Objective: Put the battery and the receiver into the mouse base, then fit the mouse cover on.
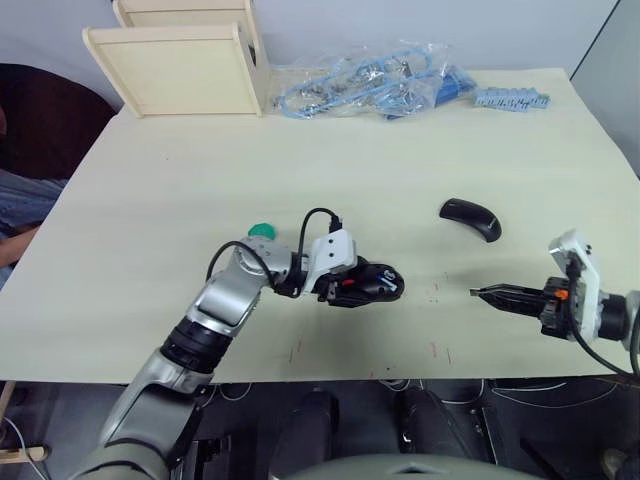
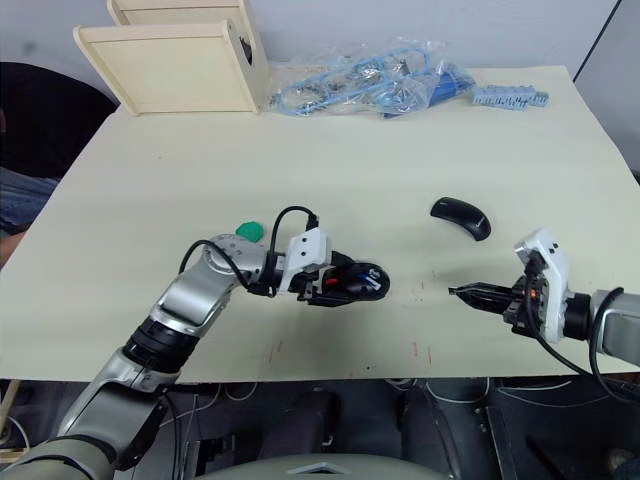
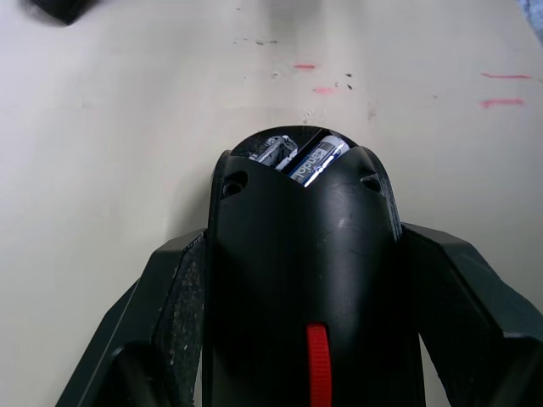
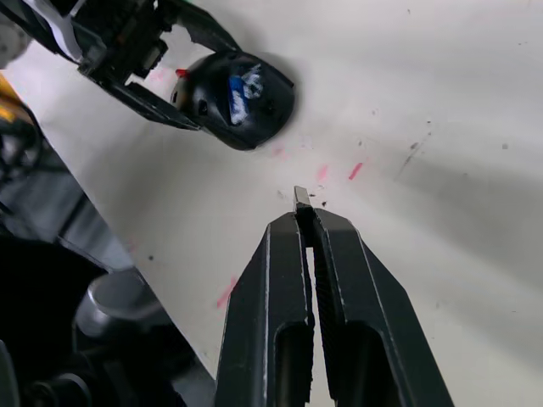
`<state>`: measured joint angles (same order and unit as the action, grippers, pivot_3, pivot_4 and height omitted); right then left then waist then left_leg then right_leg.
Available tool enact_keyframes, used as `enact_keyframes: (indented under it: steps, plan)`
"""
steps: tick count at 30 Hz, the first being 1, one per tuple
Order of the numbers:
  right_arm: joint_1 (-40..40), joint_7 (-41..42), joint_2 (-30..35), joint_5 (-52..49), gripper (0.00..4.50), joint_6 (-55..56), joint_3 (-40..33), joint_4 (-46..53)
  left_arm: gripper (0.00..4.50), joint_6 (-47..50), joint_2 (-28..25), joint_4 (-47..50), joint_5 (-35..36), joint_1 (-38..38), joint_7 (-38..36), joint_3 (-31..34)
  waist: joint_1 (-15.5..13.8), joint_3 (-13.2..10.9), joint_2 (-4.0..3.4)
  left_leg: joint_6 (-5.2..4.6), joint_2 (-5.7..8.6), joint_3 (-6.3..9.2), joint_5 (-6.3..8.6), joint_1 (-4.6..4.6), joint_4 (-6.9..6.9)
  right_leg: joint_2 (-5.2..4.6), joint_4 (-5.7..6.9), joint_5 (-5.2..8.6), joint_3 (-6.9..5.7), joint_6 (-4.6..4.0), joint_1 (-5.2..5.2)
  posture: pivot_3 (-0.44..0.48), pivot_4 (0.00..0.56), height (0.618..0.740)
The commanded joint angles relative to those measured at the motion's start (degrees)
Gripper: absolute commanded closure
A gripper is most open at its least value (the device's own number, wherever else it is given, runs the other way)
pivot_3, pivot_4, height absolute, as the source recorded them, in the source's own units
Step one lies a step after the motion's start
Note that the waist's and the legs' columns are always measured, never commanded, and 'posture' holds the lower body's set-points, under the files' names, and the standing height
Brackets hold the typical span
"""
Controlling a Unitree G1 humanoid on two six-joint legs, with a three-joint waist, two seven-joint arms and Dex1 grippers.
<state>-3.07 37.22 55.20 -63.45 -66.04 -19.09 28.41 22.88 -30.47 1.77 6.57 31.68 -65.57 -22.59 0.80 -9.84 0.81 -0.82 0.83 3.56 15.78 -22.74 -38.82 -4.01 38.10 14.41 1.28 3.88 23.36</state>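
The black mouse base point(image 1: 380, 281) lies on the table near the front, its red part facing my left wrist. My left gripper point(image 1: 362, 283) is shut on it, one finger point(image 3: 170, 314) along each side. The blue battery point(image 3: 318, 157) sits inside the base's open top. To the right, a little apart from the base, my right gripper point(image 1: 478, 293) hovers low over the table. It is shut on the tiny black receiver point(image 4: 302, 199), which pokes out past its tips. The glossy black mouse cover point(image 1: 470, 218) lies behind the right gripper.
A green disc point(image 1: 262, 231) lies just behind my left forearm. At the back stand a wooden box point(image 1: 180, 60), a plastic bag of blue cables point(image 1: 365, 80) and blue parts point(image 1: 510, 98). Red marks point(image 1: 440, 352) dot the front of the table.
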Motion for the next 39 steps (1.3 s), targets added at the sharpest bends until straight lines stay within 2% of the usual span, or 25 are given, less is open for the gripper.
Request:
enact_keyframes:
  steps: [1, 8, 11, 15, 20, 24, 30, 39]
  plan:
    - [-7.8, -4.0, 1.6, -0.8, 4.50, -4.4, 3.8, 0.8, 1.64, -1.5, 0.7, -0.9, -1.0, 1.7, 0.0, -0.5, 0.2, 0.0, 0.00, 0.00, -0.01, 0.01, 0.00, 0.00, -0.01, 0.01, 0.01, 0.00, 0.01, 0.00, 0.00, 0.000, 0.150, 0.740]
    - [-21.9, -9.1, -0.5, 0.4, 4.50, -11.5, 11.5, -2.4, 1.64, -2.8, 2.0, -3.6, -2.0, 3.2, -0.2, -1.3, -0.2, 0.0, 0.00, 0.00, 0.00, 0.02, 0.00, -0.07, -0.09, -0.02, -0.02, -0.01, -0.01, 0.01, 0.01, 0.000, 0.150, 0.740]
    - [-31.0, -9.4, -2.3, 2.3, 4.50, -14.6, 17.2, -4.4, 1.64, -3.5, 3.9, -6.4, -3.1, 5.0, 0.4, -2.1, -0.3, 0.0, -0.02, 0.00, 0.02, 0.03, 0.00, -0.12, -0.17, -0.03, -0.02, -0.03, -0.02, 0.04, 0.01, 0.000, 0.150, 0.740]
    - [-45.4, -8.0, -4.8, 8.6, 4.50, -19.8, 30.5, -8.0, 1.64, -4.5, 6.0, -9.9, -4.6, 7.2, 0.7, -3.0, -0.1, 0.0, -0.12, -0.01, 0.04, 0.03, 0.00, -0.11, -0.26, -0.03, 0.02, -0.07, 0.03, 0.09, 0.01, 0.000, 0.150, 0.740]
    - [-55.9, -4.6, -9.1, 12.2, 4.50, -23.7, 37.4, -16.2, 1.64, -5.2, 7.3, -11.7, -5.4, 8.0, 0.7, -2.9, -0.3, 0.0, -0.12, -0.01, 0.08, 0.04, 0.01, -0.28, -0.27, -0.07, -0.11, -0.07, -0.07, 0.10, 0.05, 0.000, 0.150, 0.740]
    - [-60.3, -1.3, -9.6, 16.4, 4.50, -22.7, 42.9, -19.7, 1.64, -5.4, 7.9, -12.3, -5.7, 8.2, 0.7, -2.9, -0.3, 0.0, -0.12, -0.02, 0.10, 0.08, 0.01, -0.27, -0.34, -0.07, -0.04, -0.13, 0.00, 0.18, 0.07, 0.000, 0.150, 0.740]
    - [-67.4, 6.5, -10.0, 23.3, 4.50, -20.3, 55.2, -25.3, 1.64, -5.7, 8.3, -13.2, -6.0, 7.9, 0.8, -3.0, -0.1, 0.0, -0.14, -0.03, 0.12, 0.12, 0.01, -0.26, -0.35, -0.06, -0.03, -0.13, 0.00, 0.18, 0.09, 0.000, 0.150, 0.740]
    - [-71.4, 14.2, -12.5, 28.5, 4.50, -19.3, 61.1, -30.8, 1.64, -5.6, 8.8, -13.5, -6.4, 7.4, 1.2, -2.9, -0.2, 0.1, -0.14, -0.02, 0.14, 0.16, 0.01, -0.27, -0.35, -0.07, -0.02, -0.13, 0.00, 0.18, 0.09, 0.000, 0.150, 0.740]
